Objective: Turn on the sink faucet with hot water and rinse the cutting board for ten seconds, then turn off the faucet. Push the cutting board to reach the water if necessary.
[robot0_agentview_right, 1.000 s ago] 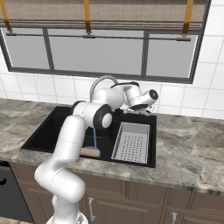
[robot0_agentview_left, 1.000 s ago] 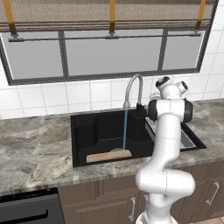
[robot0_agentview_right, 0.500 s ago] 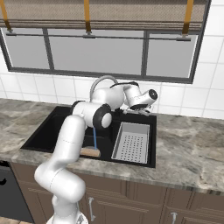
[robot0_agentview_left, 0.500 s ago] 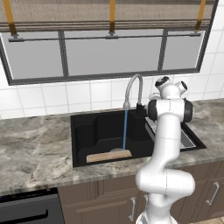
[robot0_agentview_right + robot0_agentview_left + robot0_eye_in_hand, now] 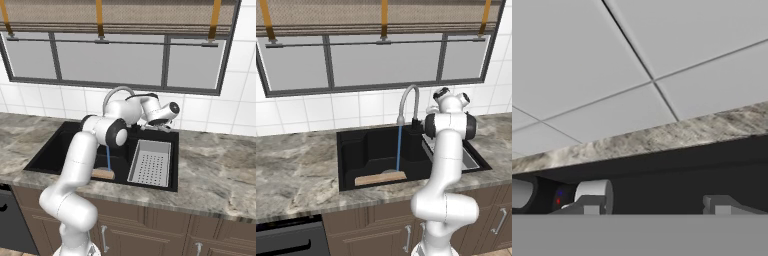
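Tool [image 5: 159,125] first: its jaws stand well apart, just behind the sink's back rim near the faucet base; whether they straddle the handle or merely sit beside it I cannot tell. In the hand view the two tips rise low against the black sink, with the marbled desk [image 5: 677,132] edge running across and a pale cylindrical piece [image 5: 594,192] of the faucet fitting beside the left tip.

Going left to right in the left base view: the grey marbled desk stretches along the wall, then the sink [image 5: 351,155] opens as a deep black basin. On its floor, toward the front, lies the cutting board [image 5: 380,178], flat and light tan. The water [image 5: 399,150] falls as a thin blue stream from the faucet [image 5: 408,102] and lands on the board's right end. Next comes the white arm, and beyond it the grey drainboard tray [image 5: 150,162].

Water and board look as they did a second ago. The jaws' place near the faucet base may mean the rinse is nearing its end and the handle is being taken to shut the flow off.
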Available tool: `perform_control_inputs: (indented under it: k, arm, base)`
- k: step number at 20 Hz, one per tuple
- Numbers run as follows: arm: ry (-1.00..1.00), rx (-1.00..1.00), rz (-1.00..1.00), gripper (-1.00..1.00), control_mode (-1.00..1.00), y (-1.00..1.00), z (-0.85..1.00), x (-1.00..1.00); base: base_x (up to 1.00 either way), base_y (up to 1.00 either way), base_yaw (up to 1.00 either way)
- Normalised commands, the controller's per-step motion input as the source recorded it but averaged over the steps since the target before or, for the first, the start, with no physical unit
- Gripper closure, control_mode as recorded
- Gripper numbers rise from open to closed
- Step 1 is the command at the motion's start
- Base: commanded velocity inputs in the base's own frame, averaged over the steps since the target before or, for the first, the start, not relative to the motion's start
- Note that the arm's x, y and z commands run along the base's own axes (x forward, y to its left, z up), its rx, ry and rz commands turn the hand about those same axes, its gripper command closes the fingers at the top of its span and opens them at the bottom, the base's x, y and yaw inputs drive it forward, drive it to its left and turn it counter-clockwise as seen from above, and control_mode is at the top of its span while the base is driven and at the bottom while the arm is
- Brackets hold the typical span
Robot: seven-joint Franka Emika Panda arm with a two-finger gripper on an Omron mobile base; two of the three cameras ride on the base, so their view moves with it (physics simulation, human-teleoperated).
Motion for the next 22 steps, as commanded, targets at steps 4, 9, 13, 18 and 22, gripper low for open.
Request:
perform_control_inputs:
  k: [4, 9, 13, 18, 22]
  arm:
    - [0.0, 0.0, 0.0, -1.0, -1.0, 0.32, 0.0, 0.0]
    - [0.0, 0.0, 0.0, -1.0, -1.0, 0.31, 0.0, 0.0]
    - [0.0, 0.0, 0.0, -1.0, -1.0, 0.3, 0.0, 0.0]
    - [0.0, 0.0, 0.0, -1.0, -1.0, 0.28, 0.0, 0.0]
    - [0.0, 0.0, 0.0, -1.0, -1.0, 0.28, 0.0, 0.0]
  base:
    - [0.0, 0.0, 0.0]
    - [0.0, 0.0, 0.0]
    - [0.0, 0.0, 0.0]
    - [0.0, 0.0, 0.0]
    - [0.0, 0.0, 0.0]
